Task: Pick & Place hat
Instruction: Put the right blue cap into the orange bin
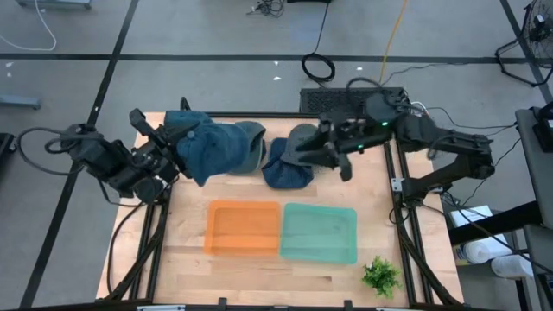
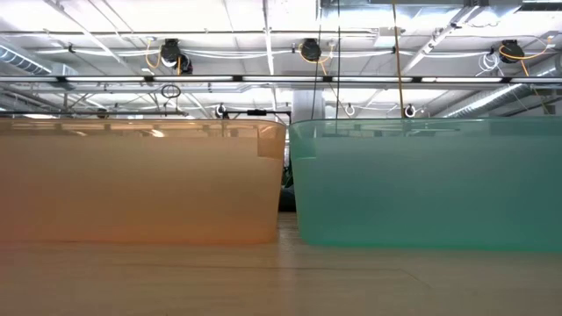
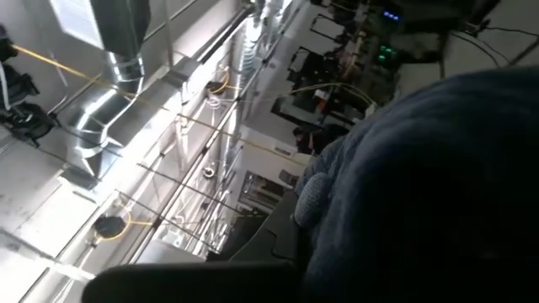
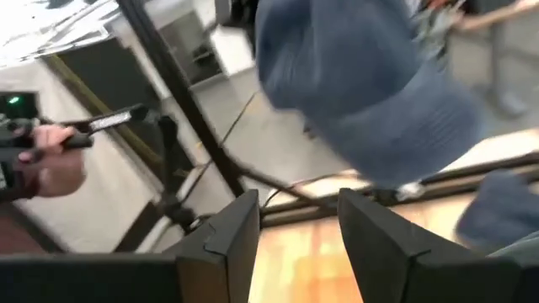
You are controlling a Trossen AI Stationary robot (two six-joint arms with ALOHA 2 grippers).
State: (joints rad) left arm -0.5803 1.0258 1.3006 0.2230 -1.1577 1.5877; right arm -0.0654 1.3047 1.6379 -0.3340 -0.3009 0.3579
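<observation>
My left gripper holds a blue hat up in the air, and other blue and grey-green hats lie at the far side of the table. The held hat (image 1: 220, 147) spreads from my left gripper (image 1: 173, 142) toward the table's middle and fills the right part of the left wrist view (image 3: 421, 185). A grey hat (image 1: 285, 168) lies on top of a dark blue one, by my right gripper (image 1: 304, 154). In the right wrist view, that gripper (image 4: 299, 244) is open with nothing between its fingers, and a blue hat (image 4: 354, 84) shows beyond them. The bins hide the hats in the low view. My left gripper is on the held hat's left end (image 1: 186, 130), coming from the table's left. The cloth drapes over the fingers and hides the place of contact, so the kind of hold does not show. The hat's right part (image 1: 246, 147) is in the air over a grey-green hat.
An orange bin (image 1: 244, 227) and a teal bin (image 1: 320, 231) stand side by side on the near half of the table, filling the low view (image 2: 140, 180) (image 2: 426, 180). A small green plant (image 1: 380, 276) sits at the near right corner. A person's hand (image 4: 50, 164) shows beyond the table.
</observation>
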